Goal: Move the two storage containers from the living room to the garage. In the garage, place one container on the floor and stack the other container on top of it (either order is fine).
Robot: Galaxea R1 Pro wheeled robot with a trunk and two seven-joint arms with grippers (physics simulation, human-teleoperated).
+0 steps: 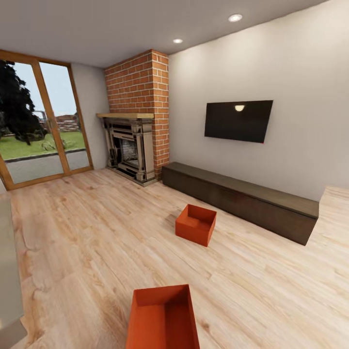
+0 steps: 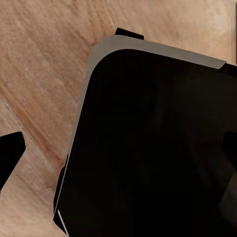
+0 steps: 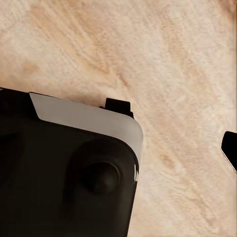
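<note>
Two orange-red open-top storage containers stand on the living room's light wood-plank floor. One container point(image 1: 163, 320) is close in front of me at the bottom of the head view. The other container point(image 1: 196, 224) sits farther off, just ahead of the long dark bench point(image 1: 242, 198). In the left wrist view my left gripper point(image 2: 118, 153) hangs open over my own black base point(image 2: 148, 148), one dark fingertip point(image 2: 10, 154) at the picture's edge, with nothing held. In the right wrist view my right gripper point(image 3: 118, 148) is open too, one fingertip point(image 3: 231, 148) showing over bare planks.
A red brick fireplace point(image 1: 137, 121) stands at the back, with glass doors point(image 1: 41, 126) to its left and a wall TV point(image 1: 237, 120) above the bench. A pale piece of furniture point(image 1: 8, 271) edges in at the left. Open plank floor point(image 1: 87, 232) lies between me and the containers.
</note>
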